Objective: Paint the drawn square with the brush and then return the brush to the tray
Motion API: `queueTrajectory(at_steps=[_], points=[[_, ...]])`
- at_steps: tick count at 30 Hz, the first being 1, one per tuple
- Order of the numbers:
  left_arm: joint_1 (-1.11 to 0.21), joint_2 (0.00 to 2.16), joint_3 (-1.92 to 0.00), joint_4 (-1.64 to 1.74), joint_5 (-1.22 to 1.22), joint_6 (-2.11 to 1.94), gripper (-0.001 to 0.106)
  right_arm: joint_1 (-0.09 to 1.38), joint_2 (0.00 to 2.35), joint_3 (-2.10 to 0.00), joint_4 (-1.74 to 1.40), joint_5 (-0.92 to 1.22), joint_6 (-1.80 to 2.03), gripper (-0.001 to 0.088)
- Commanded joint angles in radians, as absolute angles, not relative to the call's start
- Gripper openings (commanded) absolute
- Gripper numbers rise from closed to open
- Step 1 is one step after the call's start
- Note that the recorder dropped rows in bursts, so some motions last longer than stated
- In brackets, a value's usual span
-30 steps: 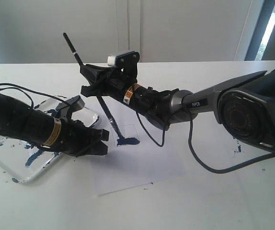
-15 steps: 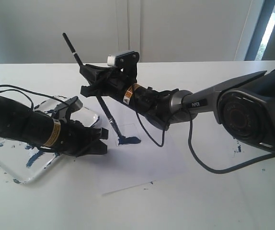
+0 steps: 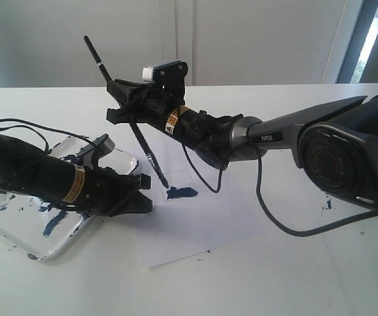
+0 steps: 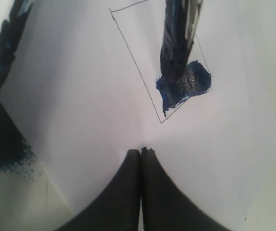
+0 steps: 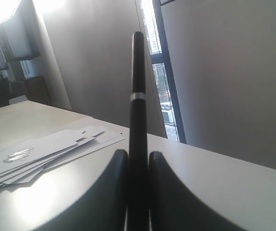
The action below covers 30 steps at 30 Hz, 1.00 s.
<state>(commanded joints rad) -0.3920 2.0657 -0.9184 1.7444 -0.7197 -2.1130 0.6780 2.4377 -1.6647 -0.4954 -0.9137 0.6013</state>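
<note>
White table (image 3: 307, 276) with tray (image 3: 24, 232), pale wall (image 3: 255, 39)

I see a flat white table (image 3: 307, 276) carrying a rectangular white paper sheet (image 3: 202, 230); left of that sheet lies a shallow, blue-smeared white tray (image 3: 14, 227).

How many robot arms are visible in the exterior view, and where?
2. The left arm stretches low over the tray, fingers shut. The right arm reaches in from the right, its fingers holding the brush over the drawn square. None seems hidden.
</note>
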Motion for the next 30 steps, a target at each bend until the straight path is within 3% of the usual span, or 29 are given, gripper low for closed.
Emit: queueTrajectory(at_steps=[30], points=[[-0.381,2.066,-0.918,1.744,-0.778,-2.113,0.005,0.666,2.525,-1.714,-0.44,-1.006,0.547,0.0]])
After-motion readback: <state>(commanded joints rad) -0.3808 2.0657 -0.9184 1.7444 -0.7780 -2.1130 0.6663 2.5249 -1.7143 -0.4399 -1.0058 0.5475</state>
